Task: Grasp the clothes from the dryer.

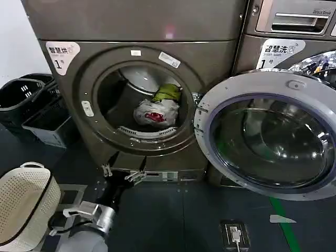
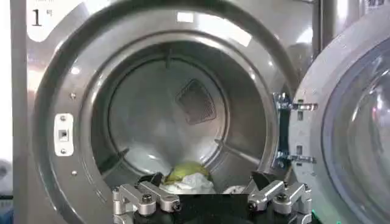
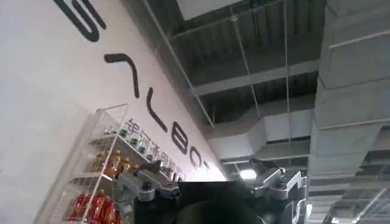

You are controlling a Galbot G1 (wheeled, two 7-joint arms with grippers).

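The dryer [image 1: 152, 23] stands with its porthole open, and the clothes lie at the front of the steel drum. They are a white bundle with a red print [image 1: 156, 112] and a yellow-green piece [image 1: 167, 93] on top of it. My left gripper [image 1: 125, 167] is open, low in front of the dryer, below the porthole rim and apart from the clothes. In the left wrist view the left gripper [image 2: 207, 181] faces into the dryer's drum [image 2: 158, 115], with the yellow-green piece [image 2: 186, 171] and white cloth [image 2: 196, 181] beyond its fingertips. My right gripper [image 3: 207, 167] is open and empty, pointing up at a ceiling.
The dryer's round door [image 1: 273, 136] hangs open to the right, in front of a second machine [image 1: 278, 52] with a "Smart wash" sticker. A white perforated basket [image 1: 21, 202] sits near left, dark baskets [image 1: 37, 107] farther left. A power strip [image 1: 234, 233] lies on the floor.
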